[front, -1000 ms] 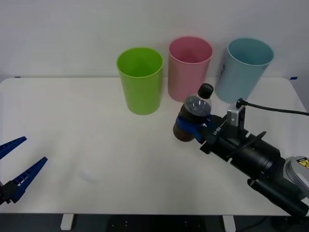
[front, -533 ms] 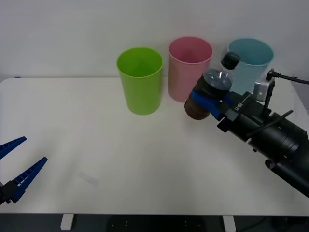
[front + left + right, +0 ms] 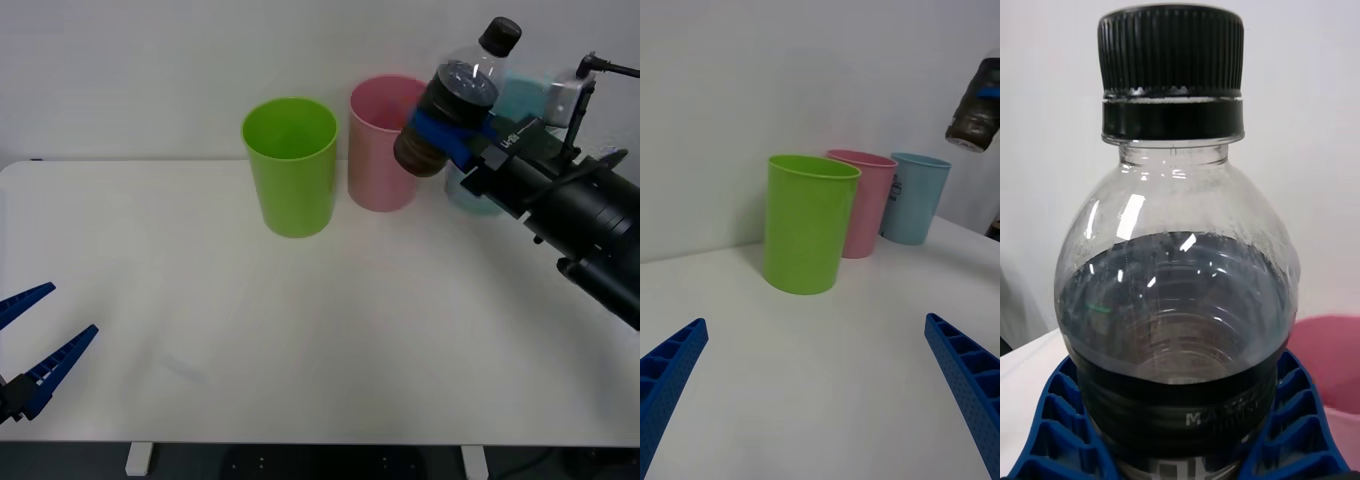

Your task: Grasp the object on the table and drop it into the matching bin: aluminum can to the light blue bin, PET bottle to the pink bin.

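A white table (image 3: 200, 300) with rounded corners carries three tall cups along its far edge. A lime green bin (image 3: 290, 165) stands leftmost, the pink bin (image 3: 378, 150) just beside it, and the light blue bin (image 3: 914, 199) next in the row.
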